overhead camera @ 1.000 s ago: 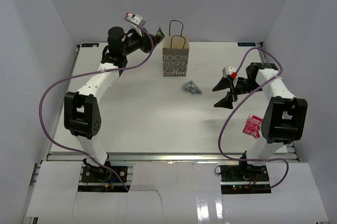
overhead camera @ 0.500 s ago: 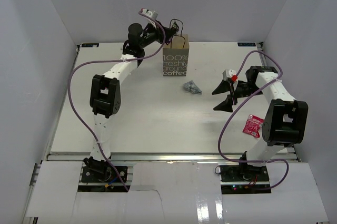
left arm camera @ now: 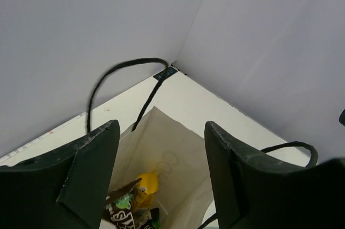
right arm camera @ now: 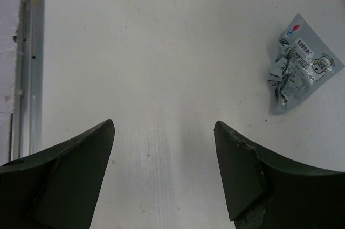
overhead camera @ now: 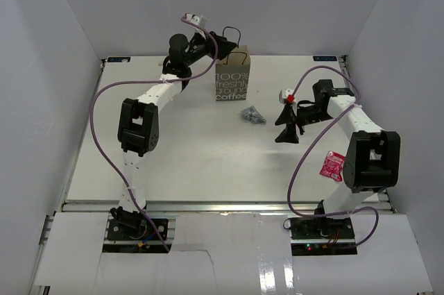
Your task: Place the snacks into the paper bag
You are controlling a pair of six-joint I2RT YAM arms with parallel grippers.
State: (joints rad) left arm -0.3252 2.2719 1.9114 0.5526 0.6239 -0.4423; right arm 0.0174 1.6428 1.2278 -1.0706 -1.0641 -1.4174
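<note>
On the white surface (overhead camera: pixel 194 149), toward the far middle: upright paper bag (overhead camera: pixel 232 81), mouth open, with a yellow bar (left arm camera: pixel 146 185) and dark wrappers (left arm camera: pixel 124 213) at its bottom. Above that mouth: left hand (left arm camera: pixel 160 132), spread wide, gripping nothing. Over the surface: right hand (right arm camera: pixel 161 126), likewise wide apart and empty. Near it, lying crumpled: silvery grey packet (right arm camera: pixel 299 67). Beside the right arm (overhead camera: pixel 371 159): red packet (overhead camera: pixel 332 165).

One paper bag (overhead camera: pixel 232 78) stood on the counter (overhead camera: pixel 180 149), bearing two black loop handles (left arm camera: pixel 135 61). Two snack packets lay outside it: one silvery grey packet (overhead camera: pixel 253 115) and one red packet (overhead camera: pixel 332 165). Inside the bag, the left wrist view showed one yellow packet (left arm camera: pixel 146 183) and at least one dark packet (left arm camera: pixel 125 215); any further contents were hidden.
</note>
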